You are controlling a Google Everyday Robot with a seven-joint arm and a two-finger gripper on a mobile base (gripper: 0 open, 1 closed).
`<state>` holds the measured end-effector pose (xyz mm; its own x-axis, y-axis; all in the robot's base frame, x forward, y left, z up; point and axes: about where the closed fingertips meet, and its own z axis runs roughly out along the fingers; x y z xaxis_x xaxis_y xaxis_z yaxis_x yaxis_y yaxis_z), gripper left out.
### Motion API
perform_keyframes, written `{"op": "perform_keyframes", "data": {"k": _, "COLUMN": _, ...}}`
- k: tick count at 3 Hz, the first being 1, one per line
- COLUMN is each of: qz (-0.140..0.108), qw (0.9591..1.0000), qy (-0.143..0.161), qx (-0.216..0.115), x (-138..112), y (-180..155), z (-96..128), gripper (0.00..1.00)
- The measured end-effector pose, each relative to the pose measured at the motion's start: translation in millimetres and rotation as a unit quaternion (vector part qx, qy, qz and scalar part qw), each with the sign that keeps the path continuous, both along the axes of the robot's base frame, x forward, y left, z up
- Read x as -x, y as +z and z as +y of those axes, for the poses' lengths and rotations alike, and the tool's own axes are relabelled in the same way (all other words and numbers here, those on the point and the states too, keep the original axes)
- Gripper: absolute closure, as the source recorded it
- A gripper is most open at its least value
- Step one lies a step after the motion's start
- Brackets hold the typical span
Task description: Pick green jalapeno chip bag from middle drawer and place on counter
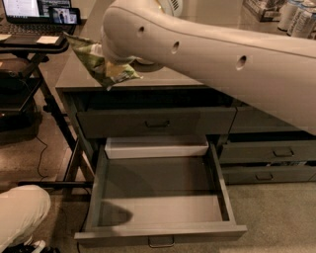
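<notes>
The green jalapeno chip bag (pixel 102 63), crinkled green and white foil, hangs in the air over the front left corner of the counter (pixel 79 79). My gripper (pixel 114 55) is at the end of the big white arm, mostly hidden behind the wrist, and is shut on the bag's upper right part. The middle drawer (pixel 160 232) is pulled fully open below, and its flat grey bottom is bare.
A white tray (pixel 155 148) sits at the back of the open drawer. The top drawer (pixel 158 121) is above it and narrower drawers (pixel 276 150) are to the right. A stand with a laptop (pixel 29 10) is at the left. Cans (pixel 296 15) stand far right. A person's leg in light trousers (pixel 19 212) is bottom left.
</notes>
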<state>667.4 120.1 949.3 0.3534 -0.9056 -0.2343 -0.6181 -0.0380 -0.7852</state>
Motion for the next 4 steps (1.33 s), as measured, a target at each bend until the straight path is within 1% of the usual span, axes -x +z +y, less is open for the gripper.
{"op": "perform_keyframes", "data": {"k": 1, "qz": -0.027, "qw": 0.9992, "qy": 0.009, "qx": -0.026, "x": -38.0, "y": 14.0, "z": -12.5, "gripper": 1.00}}
{"op": "perform_keyframes", "data": {"k": 2, "qz": -0.042, "qw": 0.9963, "qy": 0.035, "qx": -0.066, "x": -65.9, "y": 29.2, "z": -8.4, "gripper": 1.00}}
{"op": "perform_keyframes", "data": {"k": 3, "qz": -0.035, "qw": 0.9904, "qy": 0.065, "qx": -0.117, "x": -86.6, "y": 31.9, "z": 8.8, "gripper": 1.00}}
{"op": "perform_keyframes", "data": {"k": 4, "qz": -0.013, "qw": 0.9842, "qy": 0.088, "qx": -0.153, "x": -98.3, "y": 28.6, "z": 28.3, "gripper": 1.00}}
